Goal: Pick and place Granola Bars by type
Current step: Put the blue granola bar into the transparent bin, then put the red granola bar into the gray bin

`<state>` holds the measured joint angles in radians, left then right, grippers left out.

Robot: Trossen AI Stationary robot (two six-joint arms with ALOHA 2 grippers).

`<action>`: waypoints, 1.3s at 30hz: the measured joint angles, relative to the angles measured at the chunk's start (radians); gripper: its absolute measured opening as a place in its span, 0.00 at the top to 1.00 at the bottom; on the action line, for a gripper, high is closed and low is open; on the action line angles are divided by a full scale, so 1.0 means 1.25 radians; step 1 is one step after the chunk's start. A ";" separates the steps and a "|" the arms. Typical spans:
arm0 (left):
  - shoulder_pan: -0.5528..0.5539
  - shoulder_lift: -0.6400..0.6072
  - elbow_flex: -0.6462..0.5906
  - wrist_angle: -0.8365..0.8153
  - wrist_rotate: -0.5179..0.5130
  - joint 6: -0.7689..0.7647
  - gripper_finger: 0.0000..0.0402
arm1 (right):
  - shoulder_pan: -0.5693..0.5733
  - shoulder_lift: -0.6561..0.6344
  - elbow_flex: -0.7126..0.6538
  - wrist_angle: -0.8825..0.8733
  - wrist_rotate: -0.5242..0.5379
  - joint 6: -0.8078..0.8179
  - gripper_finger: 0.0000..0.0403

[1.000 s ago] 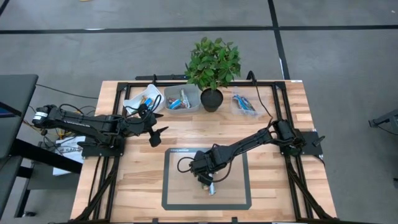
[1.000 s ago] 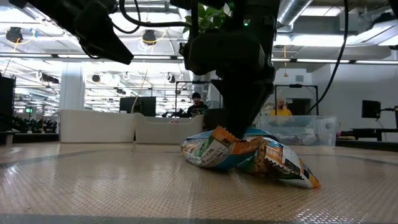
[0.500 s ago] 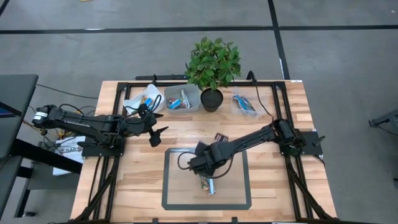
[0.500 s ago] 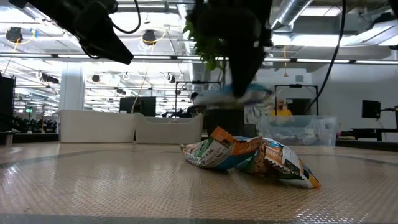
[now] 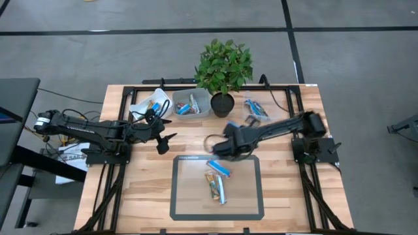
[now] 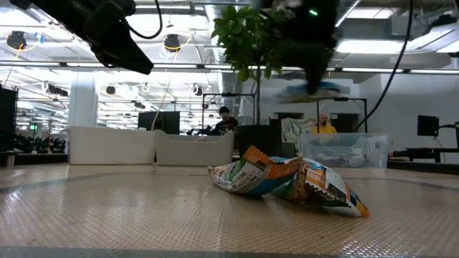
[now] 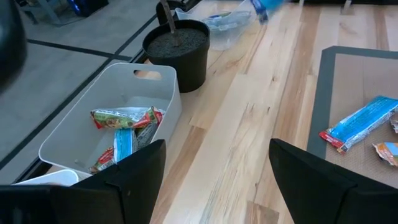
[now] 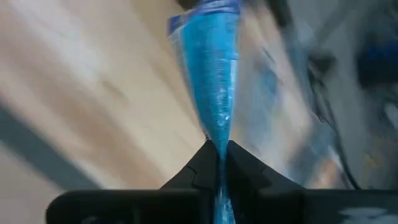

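Note:
My right gripper [image 5: 227, 145] hangs over the wood just beyond the grey mat's [image 5: 183, 212] far edge, shut on a bright blue granola bar [image 8: 214, 81]. The bar shows blurred in the low view [image 6: 308, 89] and in the left wrist view [image 7: 264, 7]. A second blue bar [image 5: 219, 168] lies flat on the mat. Close beside it lies a small heap of orange-tan and blue bars [image 6: 287, 183]. My left gripper [image 7: 217, 180] waits open above the table's left part [image 5: 163, 140], touching nothing. My right gripper pinches one end of the blue bar [image 8: 217, 148] between its two fingertips [image 8: 198, 168]. The bar sticks out ahead of the fingers, in line with them. It is lifted clear of the mat and the table, well above the heap.
Along the far edge stand a white tub [image 5: 149, 104], a second tub holding bars [image 7: 124, 134], a potted plant [image 5: 223, 72] and a clear container of blue bars [image 5: 256, 109]. Black rails frame the table. People show in the room beyond [image 6: 324, 125].
My right gripper has risen from the heap on the mat with the blue bar. It has swung toward the far and right side and its fingers have tipped up from pointing steeply down. The bar is now lifted clear. The heap has stayed on the mat.

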<state>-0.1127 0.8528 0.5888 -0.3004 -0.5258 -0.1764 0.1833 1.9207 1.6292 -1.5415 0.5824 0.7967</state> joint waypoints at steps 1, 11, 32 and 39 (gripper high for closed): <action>0.000 0.000 0.000 0.002 -0.002 0.000 0.31 | -0.013 -0.026 -0.038 -0.025 0.000 0.019 0.95; 0.000 0.000 0.000 0.022 -0.011 0.005 0.31 | -0.167 -0.260 -0.312 0.137 0.042 0.048 0.97; -0.001 0.000 0.000 0.022 -0.011 -0.013 0.31 | -0.485 -0.290 -0.402 0.374 -0.004 -0.226 0.87; -0.001 0.000 0.000 0.021 -0.011 -0.013 0.31 | -0.485 -0.292 -0.402 0.374 -0.004 -0.226 0.66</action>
<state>-0.1135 0.8528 0.5888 -0.2735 -0.5391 -0.1921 -0.4223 1.5555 1.1263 -1.0744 0.5769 0.5148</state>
